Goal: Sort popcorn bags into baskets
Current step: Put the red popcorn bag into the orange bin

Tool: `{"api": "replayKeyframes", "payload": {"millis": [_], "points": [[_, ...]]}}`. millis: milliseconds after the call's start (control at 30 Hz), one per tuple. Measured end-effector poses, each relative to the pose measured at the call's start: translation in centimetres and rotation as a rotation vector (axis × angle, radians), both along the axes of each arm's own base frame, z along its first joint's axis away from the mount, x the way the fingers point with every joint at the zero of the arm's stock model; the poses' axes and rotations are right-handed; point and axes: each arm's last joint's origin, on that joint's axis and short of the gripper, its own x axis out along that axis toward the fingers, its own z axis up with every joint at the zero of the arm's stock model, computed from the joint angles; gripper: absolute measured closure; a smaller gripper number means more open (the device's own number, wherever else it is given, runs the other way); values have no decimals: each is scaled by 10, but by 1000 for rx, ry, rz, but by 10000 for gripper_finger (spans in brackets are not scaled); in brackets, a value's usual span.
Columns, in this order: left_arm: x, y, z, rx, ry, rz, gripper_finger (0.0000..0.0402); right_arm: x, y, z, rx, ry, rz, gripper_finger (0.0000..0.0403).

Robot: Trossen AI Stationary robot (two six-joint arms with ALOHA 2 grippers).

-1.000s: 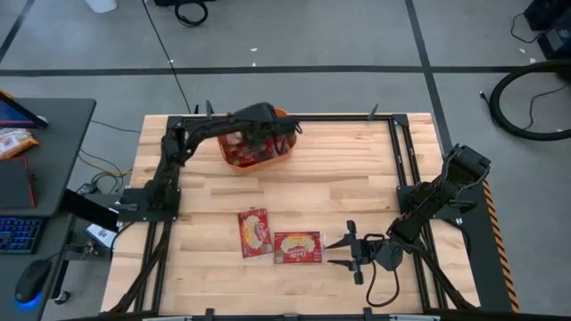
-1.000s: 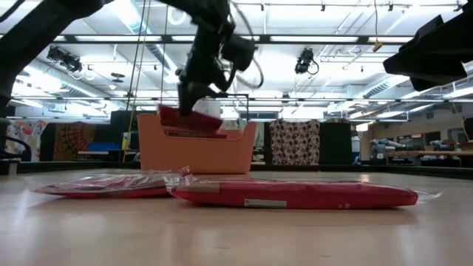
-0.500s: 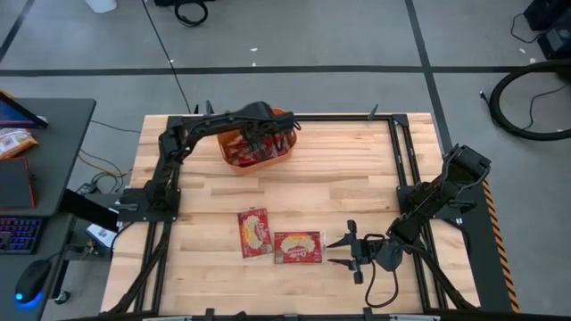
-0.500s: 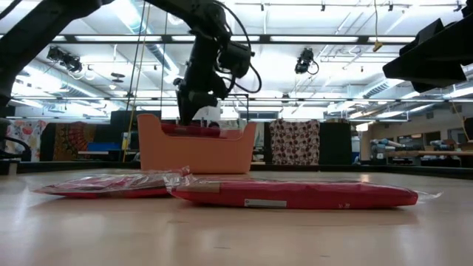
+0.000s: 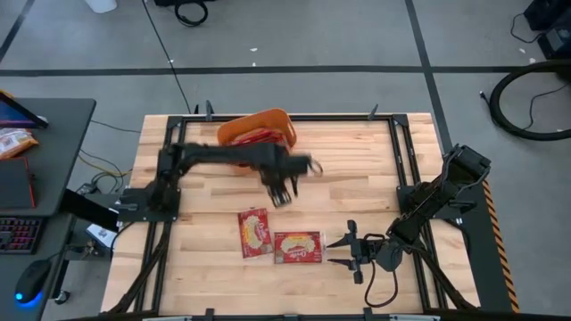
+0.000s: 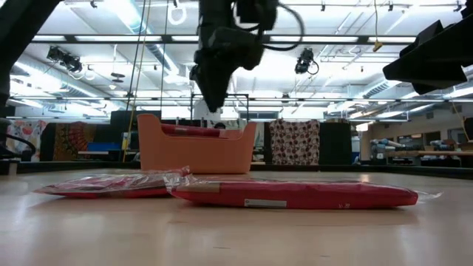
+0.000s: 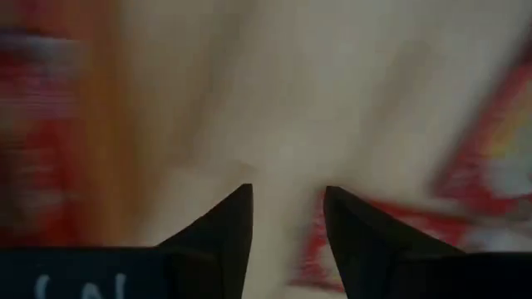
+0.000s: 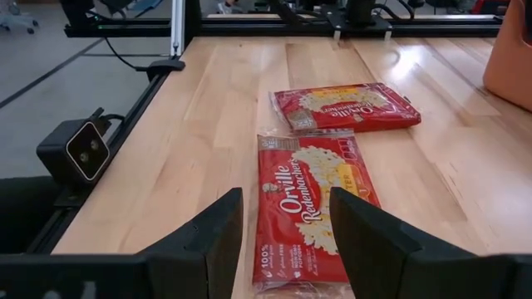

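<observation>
High view showed the left gripper (image 5: 284,193) hanging over bare wood near the table's middle, at about five o'clock from the orange basket (image 5: 234,134), its fingers apart with nothing between them. Red popcorn bags filled the basket (image 5: 259,136), which sat at the twelve o'clock edge of the table (image 5: 357,169). Two more bags lay flat toward six o'clock: one (image 5: 254,232) just below the left gripper, the other (image 5: 297,246) touching it at its four o'clock corner. The right gripper (image 5: 343,252) was held still above the table at three o'clock of that second bag, just beside it, fingers spread and empty. Low view showed the left gripper (image 6: 213,103) raised above the basket's rim (image 6: 196,151), with both loose bags (image 6: 295,193) lying flat in front.
</observation>
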Motion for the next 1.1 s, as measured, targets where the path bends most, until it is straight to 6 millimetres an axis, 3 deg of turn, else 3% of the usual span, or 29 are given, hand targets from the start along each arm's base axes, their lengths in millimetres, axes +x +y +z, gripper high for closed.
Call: {"api": "replayKeyframes", "payload": {"millis": [300,633,833,1100], "points": [[13,-112,-49,-10,71,144,242,0,0,0,23,-1,-4,218],[26,-201,-56,-72,-264,-5,226,2,-2,0,13,1,-15,218],[26,-238,-69,-38,-375,-61,227,3,-4,-1,7,9,-23,218],[25,-253,-72,153,-478,-150,228,3,-5,-1,7,11,-29,218]]}}
